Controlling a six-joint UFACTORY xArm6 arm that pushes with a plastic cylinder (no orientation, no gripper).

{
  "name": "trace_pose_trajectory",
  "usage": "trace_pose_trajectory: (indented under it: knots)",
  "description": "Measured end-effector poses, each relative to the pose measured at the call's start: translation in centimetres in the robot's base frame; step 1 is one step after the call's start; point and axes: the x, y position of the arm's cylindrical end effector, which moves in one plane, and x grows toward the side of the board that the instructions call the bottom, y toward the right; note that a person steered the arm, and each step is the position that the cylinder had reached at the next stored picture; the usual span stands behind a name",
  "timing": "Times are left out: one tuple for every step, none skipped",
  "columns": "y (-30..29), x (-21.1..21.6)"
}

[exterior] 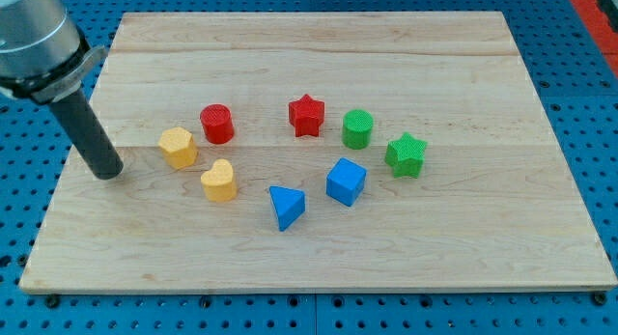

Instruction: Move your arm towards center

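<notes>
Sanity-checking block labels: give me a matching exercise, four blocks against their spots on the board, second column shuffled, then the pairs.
Column 1:
1. red cylinder
2. green star
3. blue triangle
4. yellow hexagon

Column 2:
A. nearest the view's bottom of all the blocks
B. closest block to my tip, just to its right in the view
C. farthest toward the view's right
D. left of the red star, above the yellow heart

Pairs: 1-D, 2-C, 3-A, 4-B
</notes>
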Motion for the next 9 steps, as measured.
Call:
trace_pose_trajectory:
  knots:
    - [1.6, -1.4]
    - [4.0, -1.8]
    - [7.6, -1.8]
    - [7.3, -1.8]
    - [4.7, -3.9]
    - [8.4, -10.1]
    - [18.4, -13.6]
    - [32.0, -12.8]
    - [42.5, -8.8]
